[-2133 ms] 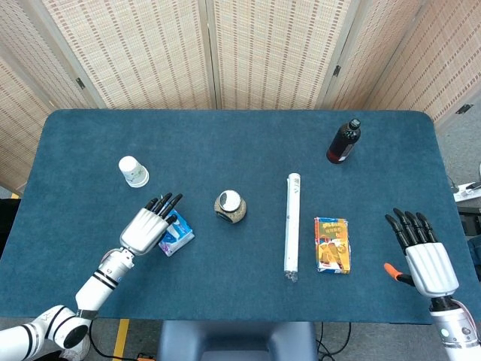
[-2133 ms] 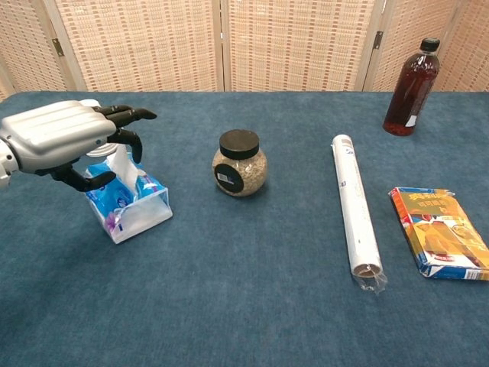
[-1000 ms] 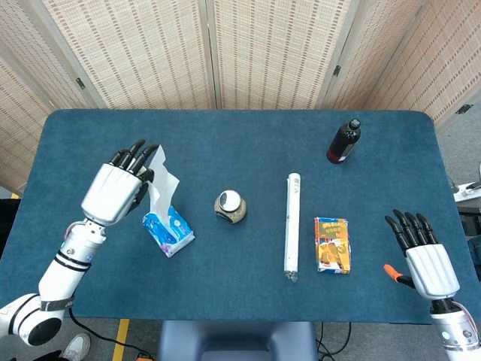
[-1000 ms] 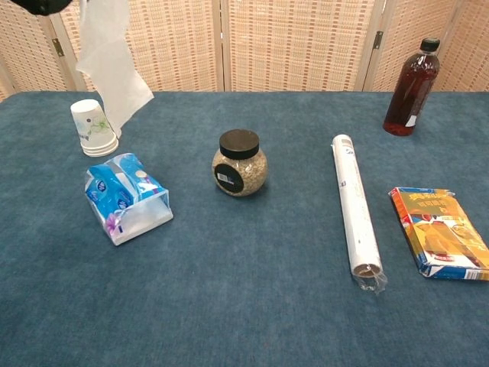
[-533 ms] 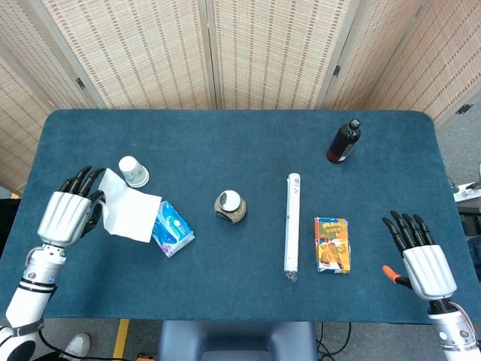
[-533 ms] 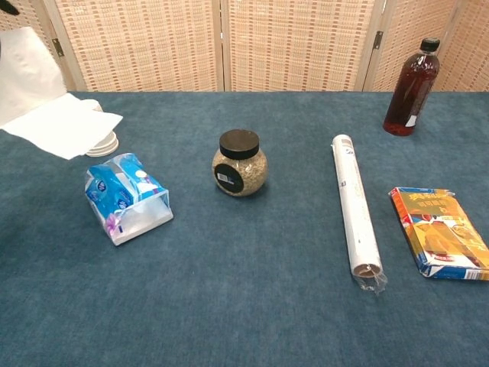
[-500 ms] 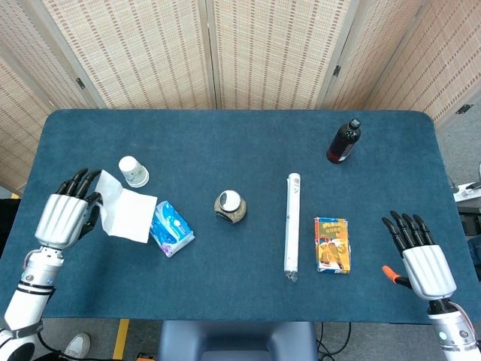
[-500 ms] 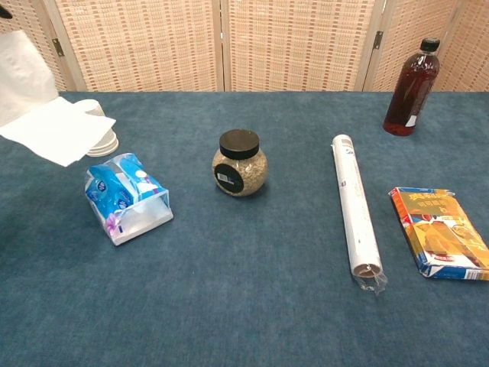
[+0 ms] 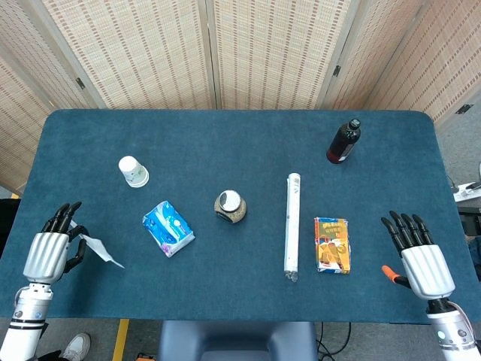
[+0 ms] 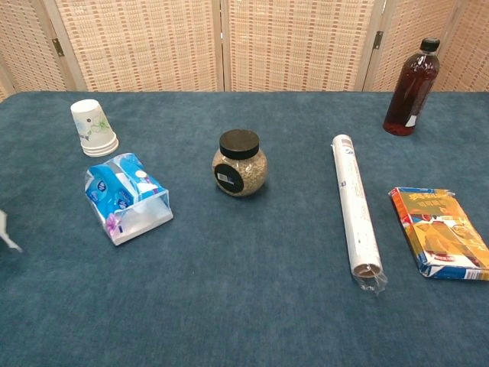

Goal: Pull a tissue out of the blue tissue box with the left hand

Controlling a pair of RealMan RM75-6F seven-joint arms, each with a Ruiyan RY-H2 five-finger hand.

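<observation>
The blue tissue box (image 9: 167, 228) lies on the blue table, left of centre; the chest view shows it (image 10: 126, 197) tilted, with clear plastic at its near end. My left hand (image 9: 48, 254) is at the table's front left edge, well left of the box, and holds a white tissue (image 9: 99, 250) that trails to the right from its fingers. Only a sliver of that tissue (image 10: 6, 232) shows at the chest view's left edge. My right hand (image 9: 421, 260) hovers at the front right, fingers spread, holding nothing.
A paper cup (image 9: 134, 171) stands behind the box. A black-lidded jar (image 9: 230, 206), a long white roll (image 9: 292, 224), a yellow snack box (image 9: 332, 244) and a dark bottle (image 9: 343, 141) sit further right. The thumb of my right hand has an orange tip.
My left hand has lifted the tissue clear of the box, then swung left and down towards the front left edge with it. The right hand has stayed put.
</observation>
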